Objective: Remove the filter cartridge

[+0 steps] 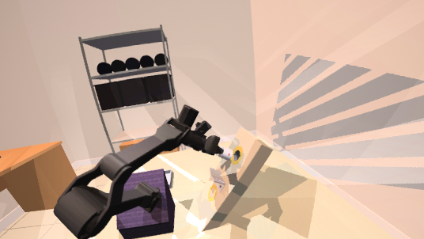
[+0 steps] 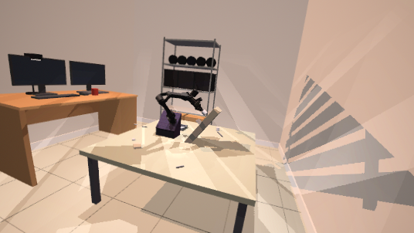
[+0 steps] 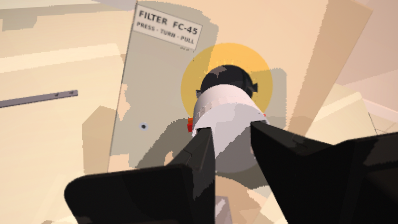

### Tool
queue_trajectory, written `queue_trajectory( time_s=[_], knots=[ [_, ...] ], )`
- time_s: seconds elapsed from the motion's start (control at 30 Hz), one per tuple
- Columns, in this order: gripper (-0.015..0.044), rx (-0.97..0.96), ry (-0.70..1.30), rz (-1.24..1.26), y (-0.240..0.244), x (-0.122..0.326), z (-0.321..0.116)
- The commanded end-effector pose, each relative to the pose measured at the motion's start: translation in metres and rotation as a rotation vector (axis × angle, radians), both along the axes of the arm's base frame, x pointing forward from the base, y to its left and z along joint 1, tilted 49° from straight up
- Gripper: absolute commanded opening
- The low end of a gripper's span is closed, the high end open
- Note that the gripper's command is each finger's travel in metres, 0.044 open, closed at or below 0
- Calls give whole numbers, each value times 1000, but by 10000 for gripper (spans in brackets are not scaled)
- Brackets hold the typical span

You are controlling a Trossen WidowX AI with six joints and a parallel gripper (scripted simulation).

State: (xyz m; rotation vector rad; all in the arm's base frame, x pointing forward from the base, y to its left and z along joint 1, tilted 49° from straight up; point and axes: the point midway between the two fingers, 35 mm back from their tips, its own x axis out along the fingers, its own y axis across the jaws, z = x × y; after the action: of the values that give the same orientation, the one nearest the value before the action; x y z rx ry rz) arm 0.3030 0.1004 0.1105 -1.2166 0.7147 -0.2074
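Note:
The white round cartridge [image 1: 226,153] [image 2: 205,113] [image 3: 227,107] is out of its seat, in front of the dark round hole [image 3: 225,75] in the tilted panel [image 1: 253,164] [image 2: 206,123] [image 3: 160,75]. Its far end still overlaps the hole in the wrist view, so I cannot tell if it is fully clear. A red mark shows at its side. A yellow ring [image 3: 192,75] surrounds the hole. My gripper [image 1: 221,152] [image 2: 202,111] [image 3: 229,130] is shut on the cartridge's near end; the fingertips hide its slots. A grey-white piece [image 1: 170,179] beside the purple base may be the tray; I cannot tell.
The purple base block [image 1: 142,176] [image 2: 168,125] carries the arm. A second yellow ring [image 1: 210,193] and a small bracket [image 1: 217,178] are low on the panel's front. A dark rod [image 3: 40,98] and other small pieces lie on the table [image 2: 154,156]. A shelf [image 1: 126,73] stands behind.

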Motion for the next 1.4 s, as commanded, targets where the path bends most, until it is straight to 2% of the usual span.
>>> queue_trajectory(
  time_s=[0.0,0.57,0.73,1.13,1.37],
  knots=[
    [0,0,-8,-4,-8,-7,-5],
    [0,-1,-8,-4,-42,-37,-38],
    [117,-7,-2,-7,-38,-33,-35],
    [117,-2,-7,-4,-41,-36,-37],
    [117,0,-8,-4,0,1,3]
  ],
)
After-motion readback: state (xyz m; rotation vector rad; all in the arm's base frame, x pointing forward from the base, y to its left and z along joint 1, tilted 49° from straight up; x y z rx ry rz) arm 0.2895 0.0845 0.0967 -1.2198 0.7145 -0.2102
